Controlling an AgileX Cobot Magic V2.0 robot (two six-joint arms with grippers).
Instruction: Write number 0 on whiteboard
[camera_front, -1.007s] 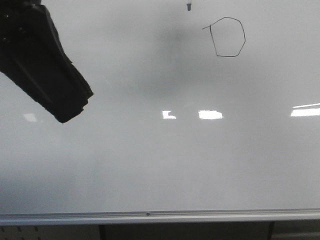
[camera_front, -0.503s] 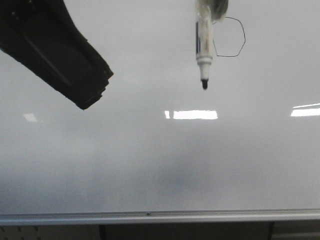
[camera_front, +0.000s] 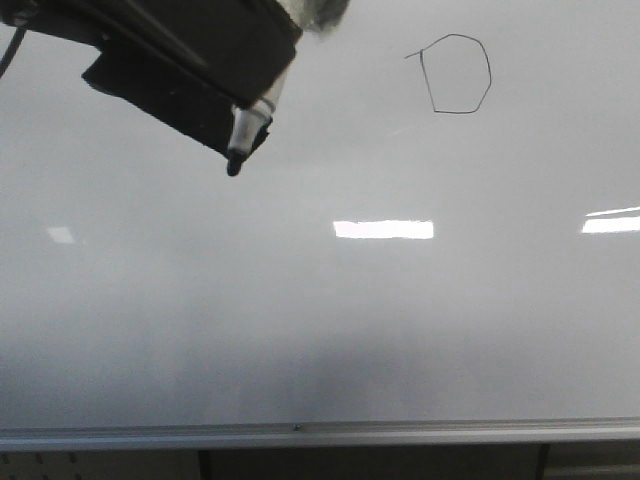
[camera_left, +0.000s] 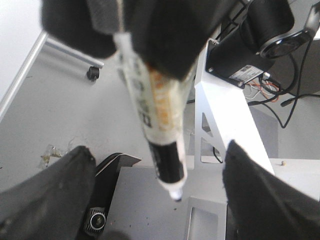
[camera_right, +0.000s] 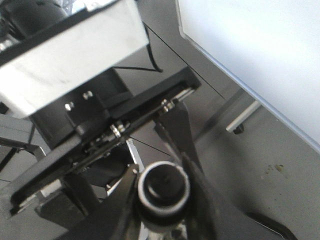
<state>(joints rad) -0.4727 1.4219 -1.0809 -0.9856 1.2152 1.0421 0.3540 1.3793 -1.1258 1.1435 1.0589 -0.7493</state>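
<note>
Two tools overlap at the front view's upper left. The right tool (camera_front: 255, 75) is clamped on a marker (camera_front: 243, 135), and the left tool (camera_left: 155, 220) gapes wide, holding nothing. Beyond, well to their right, the 0 (camera_front: 458, 74) sits on the whiteboard (camera_front: 320, 330).

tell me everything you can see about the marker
The marker has a white barrel with dark and orange printing, a black section near one end and a dark tip with no cap on it. In the front view it points down and a little left, its upper part hidden behind a black gripper. The tip hangs over the whiteboard, well left of the drawn 0; whether it touches the board cannot be told. The left wrist view shows it clamped between dark padded fingers.
</note>
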